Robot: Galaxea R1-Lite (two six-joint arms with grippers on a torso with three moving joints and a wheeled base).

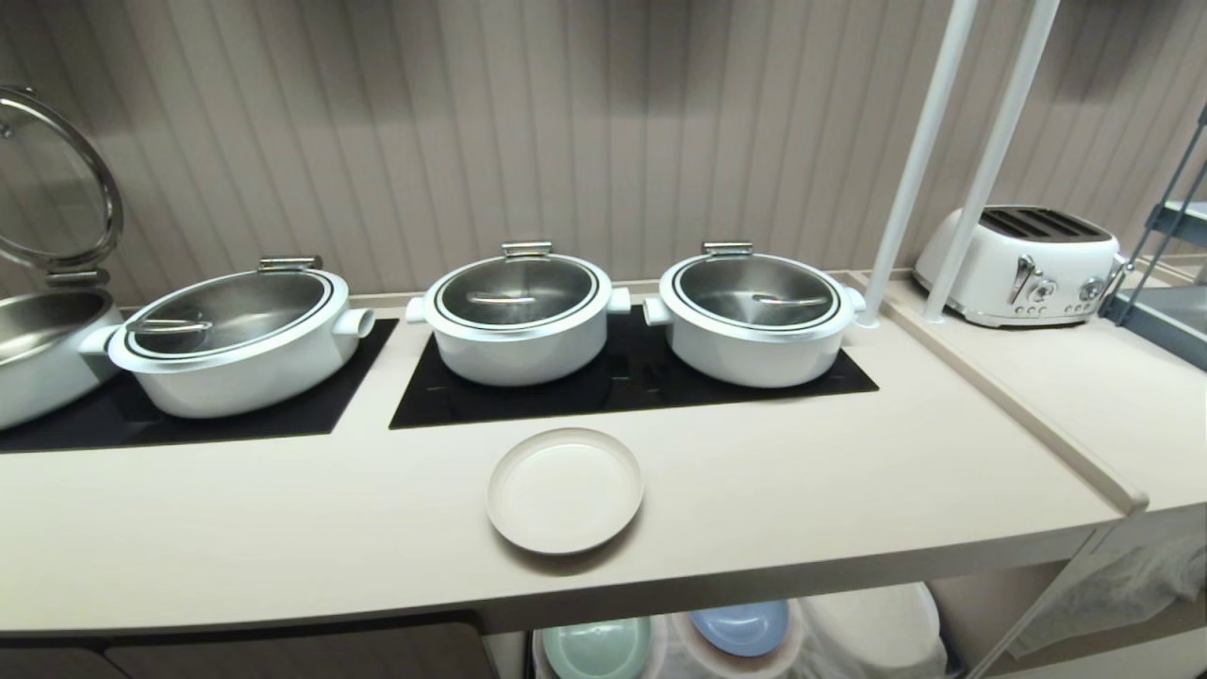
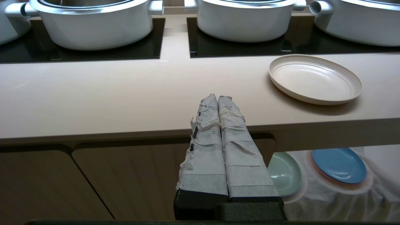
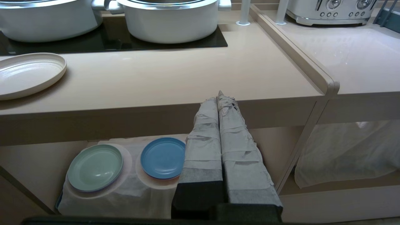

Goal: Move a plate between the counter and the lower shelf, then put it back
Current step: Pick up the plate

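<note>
The cream plate (image 1: 565,489) (image 2: 315,78) (image 3: 27,74) lies flat on the counter (image 1: 801,481) near its front edge, in front of the black glass panels. Under the counter, the lower shelf (image 3: 103,200) holds cloth-draped plate stacks. My left gripper (image 2: 217,97) hangs in front of the counter edge, left of the plate, shut and empty. My right gripper (image 3: 218,97) hangs in front of the counter edge to the plate's right, shut and empty too. Neither arm shows in the head view.
Three lidded white pots (image 1: 519,316) stand on the black panels (image 1: 622,377), with an open one at far left. A mint-green plate (image 3: 95,167) and a blue plate (image 3: 163,157) top the shelf stacks. A white toaster (image 1: 1023,264) and two white poles (image 1: 943,160) are at the right.
</note>
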